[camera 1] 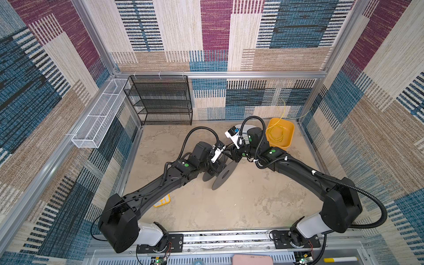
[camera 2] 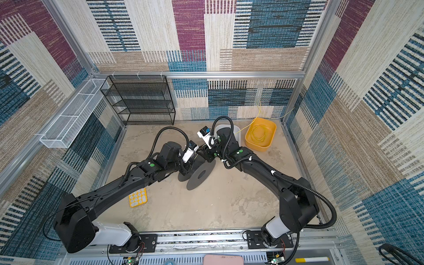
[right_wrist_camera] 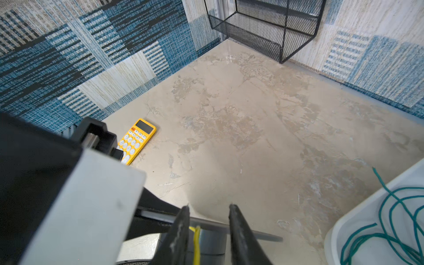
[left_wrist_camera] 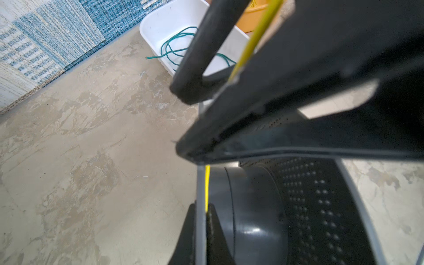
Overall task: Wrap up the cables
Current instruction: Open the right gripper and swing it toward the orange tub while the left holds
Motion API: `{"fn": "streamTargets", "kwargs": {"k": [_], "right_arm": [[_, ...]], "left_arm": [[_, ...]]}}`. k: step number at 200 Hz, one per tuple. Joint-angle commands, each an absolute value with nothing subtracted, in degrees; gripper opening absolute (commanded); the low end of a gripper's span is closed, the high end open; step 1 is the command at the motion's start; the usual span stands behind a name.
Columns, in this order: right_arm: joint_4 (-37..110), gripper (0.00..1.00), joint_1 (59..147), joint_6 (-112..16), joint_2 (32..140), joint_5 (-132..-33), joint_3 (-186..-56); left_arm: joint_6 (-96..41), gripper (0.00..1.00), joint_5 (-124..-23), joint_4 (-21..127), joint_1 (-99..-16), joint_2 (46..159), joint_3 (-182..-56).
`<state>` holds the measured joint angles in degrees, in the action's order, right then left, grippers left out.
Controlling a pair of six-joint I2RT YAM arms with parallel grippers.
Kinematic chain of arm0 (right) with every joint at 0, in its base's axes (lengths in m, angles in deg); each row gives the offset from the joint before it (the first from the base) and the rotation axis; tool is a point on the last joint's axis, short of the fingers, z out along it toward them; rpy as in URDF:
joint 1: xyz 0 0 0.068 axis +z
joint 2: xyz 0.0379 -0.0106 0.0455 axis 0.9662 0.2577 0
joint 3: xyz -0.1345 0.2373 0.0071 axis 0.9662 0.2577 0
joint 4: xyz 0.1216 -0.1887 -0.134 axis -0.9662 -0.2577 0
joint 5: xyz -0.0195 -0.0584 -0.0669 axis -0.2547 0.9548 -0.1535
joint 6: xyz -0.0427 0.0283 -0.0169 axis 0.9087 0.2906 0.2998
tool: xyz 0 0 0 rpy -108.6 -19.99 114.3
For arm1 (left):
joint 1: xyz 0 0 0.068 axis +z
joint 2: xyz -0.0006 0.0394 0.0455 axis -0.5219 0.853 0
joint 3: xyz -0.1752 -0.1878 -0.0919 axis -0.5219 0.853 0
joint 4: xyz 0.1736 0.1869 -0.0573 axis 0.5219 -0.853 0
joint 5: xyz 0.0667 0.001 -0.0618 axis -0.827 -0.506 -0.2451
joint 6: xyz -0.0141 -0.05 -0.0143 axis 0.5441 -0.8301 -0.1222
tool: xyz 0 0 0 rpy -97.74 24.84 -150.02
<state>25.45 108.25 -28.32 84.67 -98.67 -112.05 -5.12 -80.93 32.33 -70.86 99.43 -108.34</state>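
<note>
Firmly shut, the left gripper (left_wrist_camera: 202, 210) clamps the thin grey rim of the spool (left_wrist_camera: 250, 220), with the yellow cable (left_wrist_camera: 207, 183) pinched against that rim at its fingertips. The right gripper (right_wrist_camera: 209, 206) stands partly parted and grips nothing; the yellow strand lies between its fingers (right_wrist_camera: 183, 229), close by one of them. Beyond both sets of fingertips the green cable (left_wrist_camera: 185, 34) coils in a white bin (left_wrist_camera: 160, 25). Farther off, more yellow loops lie in a yellow bin (camera 1: 291, 134).

The left arm (camera 1: 149, 195) and right arm (camera 1: 298, 174) were matte black, with white base housings (camera 1: 149, 232), ribbed black hoses (camera 1: 385, 214) and green dot stickers (camera 1: 186, 164).
</note>
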Motion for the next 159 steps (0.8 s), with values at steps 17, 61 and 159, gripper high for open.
{"fn": "streamTargets", "kwargs": {"k": [17, 61, 159], "right_arm": [[28.16, 0.50, 108.20, -32.46, 80.87, -97.43, -113.48], [25.65, 0.67, 108.20, -35.85, 75.54, -96.29, -115.05], [19.23, 0.73, 108.24, -35.33, 61.73, -60.01, -117.56]], "left_arm": [[-9.29, 0.00, -84.19, 30.56, -70.76, 97.16, -110.37], [-11.97, 0.00, -85.43, 26.63, -70.06, 94.64, -113.45], [-13.00, 0.00, -80.02, 23.31, -65.84, 90.00, -121.70]]}}
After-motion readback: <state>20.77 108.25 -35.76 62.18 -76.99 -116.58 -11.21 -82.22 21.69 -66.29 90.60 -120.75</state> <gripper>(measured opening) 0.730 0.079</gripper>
